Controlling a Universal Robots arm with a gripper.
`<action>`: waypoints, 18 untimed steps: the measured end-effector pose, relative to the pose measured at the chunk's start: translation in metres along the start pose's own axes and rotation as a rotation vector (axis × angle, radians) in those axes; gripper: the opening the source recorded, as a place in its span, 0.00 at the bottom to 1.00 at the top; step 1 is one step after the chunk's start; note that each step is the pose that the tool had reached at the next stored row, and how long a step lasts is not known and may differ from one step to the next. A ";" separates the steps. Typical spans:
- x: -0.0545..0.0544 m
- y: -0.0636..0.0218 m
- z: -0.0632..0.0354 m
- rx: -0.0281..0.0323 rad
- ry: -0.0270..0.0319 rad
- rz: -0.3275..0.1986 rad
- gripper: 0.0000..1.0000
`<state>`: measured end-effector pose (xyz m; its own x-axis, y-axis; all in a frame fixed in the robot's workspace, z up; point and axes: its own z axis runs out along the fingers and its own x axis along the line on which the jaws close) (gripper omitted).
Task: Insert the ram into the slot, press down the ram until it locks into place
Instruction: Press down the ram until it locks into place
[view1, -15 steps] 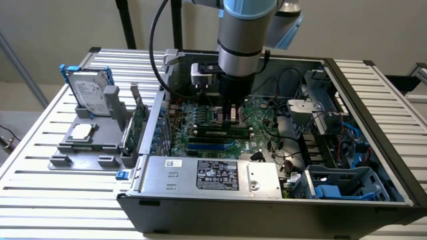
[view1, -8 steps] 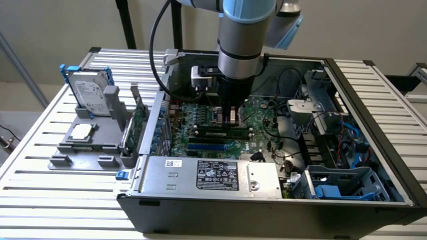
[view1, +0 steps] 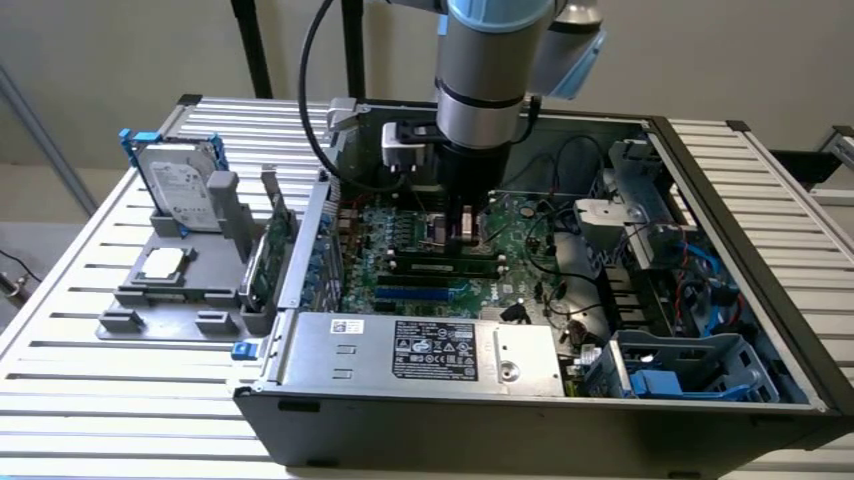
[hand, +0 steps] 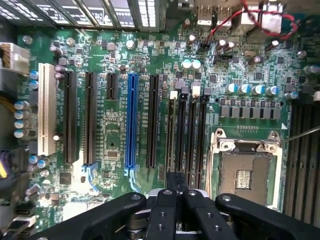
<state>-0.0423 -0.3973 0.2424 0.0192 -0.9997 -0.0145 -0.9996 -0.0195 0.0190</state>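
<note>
In the exterior view the ram (view1: 445, 264) is a thin green stick standing on edge in a long black socket on the motherboard (view1: 387, 250). My gripper (view1: 461, 228) hangs just behind and above it, low inside the open computer case. In the wrist view the fingers meet with no gap, so the gripper (hand: 176, 176) is shut. Its tip sits over the near end of the row of parallel black memory slots (hand: 182, 135). There I cannot tell the stick apart from the sockets, nor whether the fingertips touch it.
A blue socket (hand: 131, 120) and black expansion sockets lie beside the memory slots. The silver processor socket (hand: 245, 172) is on the other side. The power supply (view1: 420, 350), a drive cage (view1: 681, 365) and cables (view1: 587, 215) crowd the case. A hard drive (view1: 180, 185) stands outside.
</note>
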 end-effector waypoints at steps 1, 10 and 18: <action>0.000 -0.0001 -0.0045 0.0000 0.0000 0.000 0.11; 0.000 -0.0005 -0.0247 0.0000 0.0001 0.000 0.11; 0.000 -0.0005 -0.0248 -0.0001 0.0003 0.000 0.11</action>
<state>-0.0413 -0.3976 0.2672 0.0192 -0.9997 -0.0143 -0.9996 -0.0195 0.0190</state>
